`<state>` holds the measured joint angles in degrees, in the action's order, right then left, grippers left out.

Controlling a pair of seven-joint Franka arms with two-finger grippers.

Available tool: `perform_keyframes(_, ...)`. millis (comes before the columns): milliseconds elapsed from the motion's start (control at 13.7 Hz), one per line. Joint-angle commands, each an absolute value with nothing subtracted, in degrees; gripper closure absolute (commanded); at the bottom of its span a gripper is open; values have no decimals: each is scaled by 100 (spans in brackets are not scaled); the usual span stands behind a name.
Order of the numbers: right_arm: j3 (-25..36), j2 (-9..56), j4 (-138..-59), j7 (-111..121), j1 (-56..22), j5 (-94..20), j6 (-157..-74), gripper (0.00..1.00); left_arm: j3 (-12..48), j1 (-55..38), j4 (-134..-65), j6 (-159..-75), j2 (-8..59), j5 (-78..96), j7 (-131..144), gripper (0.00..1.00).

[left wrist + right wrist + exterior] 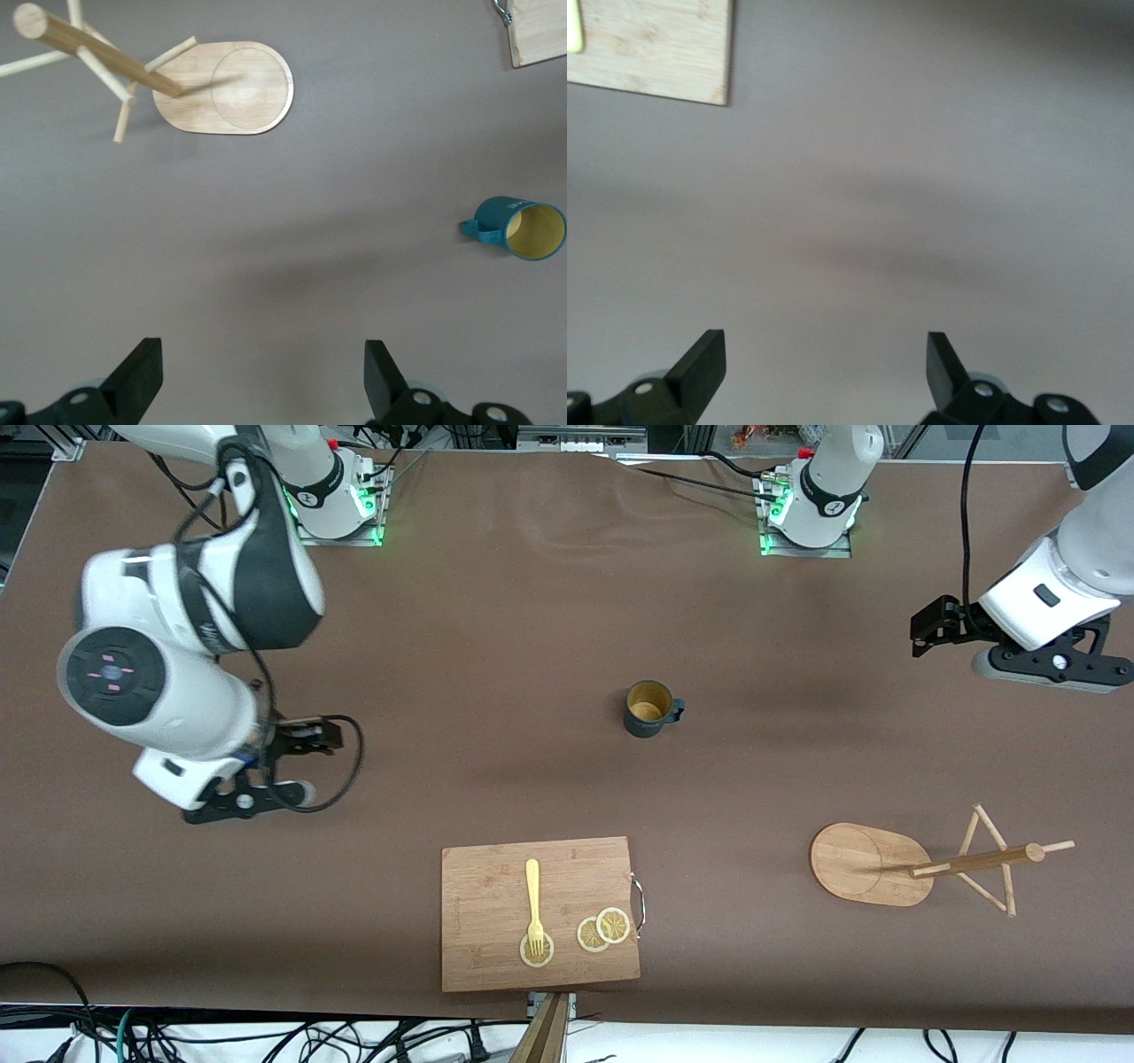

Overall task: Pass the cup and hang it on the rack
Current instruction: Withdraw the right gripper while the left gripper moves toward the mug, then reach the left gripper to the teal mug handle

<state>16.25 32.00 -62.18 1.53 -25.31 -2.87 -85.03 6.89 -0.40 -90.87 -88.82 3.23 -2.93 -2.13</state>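
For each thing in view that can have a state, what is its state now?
cup: upright on the table, empty, not held.
rack: standing, no cup on its pegs.
fork: lying on the cutting board, tines on a lemon slice.
left claw: open, empty.
right claw: open, empty, over bare table.

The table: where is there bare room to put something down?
Brown table lies bare between the cup and the arm bases, and between the cutting board and the rack. Crowded: the board, carrying a fork and lemon slices.
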Motion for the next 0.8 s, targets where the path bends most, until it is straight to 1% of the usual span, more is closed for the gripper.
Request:
perform_keyframes(0,1748,2814,-6345,457,-2260,-246,-8236,0,694,-184,-8465,-8807,878,-219,-176,0)
perform_keyframes(73,1732,2630,-6459,457,-2024,-246,-8235,0,694,-228,-8473,-8807,931,-220,-184,0)
perform_keyframes(219,1679,2217,-6941,474,-1654,-290,-8305,0,686,-290,-8464,-8615,1352,-176,-246,0)
perform_keyframes(365,1530,1821,-7258,457,-1399,-290,-8244,0,694,-316,-8455,-8570,1502,-167,-255,0)
perform_keyframes(438,1294,1637,-7425,457,-1180,-238,-8235,0,694,-316,-8472,-8552,1512,-141,-272,0)
perform_keyframes(583,758,1241,-7794,457,-662,156,-8279,0,686,-229,-8604,-8534,1529,619,-752,0)
perform_keyframes(729,712,942,-7866,457,-431,307,-8323,0,686,-89,-8850,-8587,1617,1202,-1858,0)
